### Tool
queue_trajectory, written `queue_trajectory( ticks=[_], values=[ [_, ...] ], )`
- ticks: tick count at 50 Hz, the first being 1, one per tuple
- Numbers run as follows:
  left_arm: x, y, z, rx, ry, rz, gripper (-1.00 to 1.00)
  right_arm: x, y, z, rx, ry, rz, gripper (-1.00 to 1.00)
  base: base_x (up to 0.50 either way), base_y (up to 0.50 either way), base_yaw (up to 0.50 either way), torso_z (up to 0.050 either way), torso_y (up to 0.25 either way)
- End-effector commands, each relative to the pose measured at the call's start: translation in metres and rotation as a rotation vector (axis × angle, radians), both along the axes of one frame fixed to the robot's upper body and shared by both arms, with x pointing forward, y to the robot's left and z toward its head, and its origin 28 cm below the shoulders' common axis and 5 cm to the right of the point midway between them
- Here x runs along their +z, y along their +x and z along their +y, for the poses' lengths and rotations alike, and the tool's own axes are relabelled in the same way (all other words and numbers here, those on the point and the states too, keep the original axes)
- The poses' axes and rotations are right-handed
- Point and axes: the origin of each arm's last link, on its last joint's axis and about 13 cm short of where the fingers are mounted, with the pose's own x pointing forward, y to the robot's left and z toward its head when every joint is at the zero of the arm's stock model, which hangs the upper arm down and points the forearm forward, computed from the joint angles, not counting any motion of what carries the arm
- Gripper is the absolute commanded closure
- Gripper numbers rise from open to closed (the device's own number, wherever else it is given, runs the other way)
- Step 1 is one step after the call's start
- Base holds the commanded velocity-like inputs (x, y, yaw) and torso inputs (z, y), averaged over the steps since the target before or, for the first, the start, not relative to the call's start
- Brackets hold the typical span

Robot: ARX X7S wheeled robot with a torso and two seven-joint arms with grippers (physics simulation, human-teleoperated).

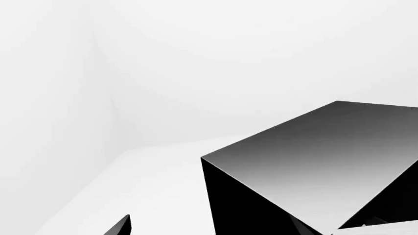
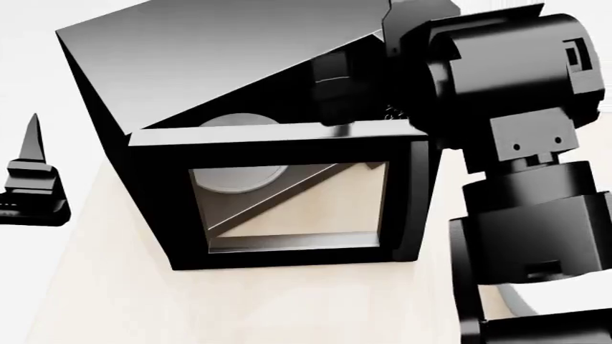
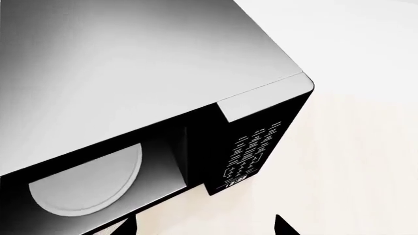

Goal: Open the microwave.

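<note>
the large glossy black box-shaped microwave point(image 2: 239, 86) is sitting on a pale cream tabletop point(image 2: 191, 308), filling the middle of the head view and standing skewed to the camera. its glass-windowed door point(image 2: 287, 201) is swinging open toward the robot, with the free edge away from the cabinet, and the white round turntable point(image 2: 234, 175) is showing partly through the glass and partly above the door's top edge.

the right arm point(image 2: 517, 143), a bulky black assembly of jointed segments, is reaching in over the microwave's right side, near the door's top right corner. the right gripper itself is lying hidden behind the arm in the head view, and the right wrist view is catching only two dark finger tips point(image 3: 282, 226) at its edge, so i cannot tell how its jaws are standing. that same view is looking down on the grey-sheened top, the open cavity with the turntable, and the white-labelled keypad point(image 3: 251, 154) on the front panel.

the left gripper point(image 2: 31, 179) is hanging well apart from the microwave, out at the left, touching nothing; one pointed finger is sticking upward, and whether the jaws are apart or together cannot be told.
</note>
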Motion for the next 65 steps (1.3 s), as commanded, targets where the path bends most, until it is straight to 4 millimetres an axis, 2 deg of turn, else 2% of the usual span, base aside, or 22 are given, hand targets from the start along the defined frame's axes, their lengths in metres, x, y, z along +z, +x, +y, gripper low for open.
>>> queue_trajectory(
  ticks=[1, 44, 65],
  values=[
    [-0.001, 0.000, 0.000, 0.000, 0.001, 0.001, -1.00, -0.008, 0.005, -0.003, -0.016, -0.014, 0.024, -1.00, 0.00, 0.00, 0.00, 0.000, 0.000],
    [0.000, 0.000, 0.000, 0.002, 0.000, 0.002, -1.00, -0.006, -0.013, -0.018, -0.003, -0.023, 0.168, -1.00, 0.00, 0.00, 0.00, 0.000, 0.000],
    [-0.001, 0.001, 0.000, 0.004, -0.002, 0.002, -1.00, -0.016, -0.023, -0.026, 0.048, -0.030, 0.259, -1.00, 0.00, 0.00, 0.00, 0.000, 0.000]
  ],
)
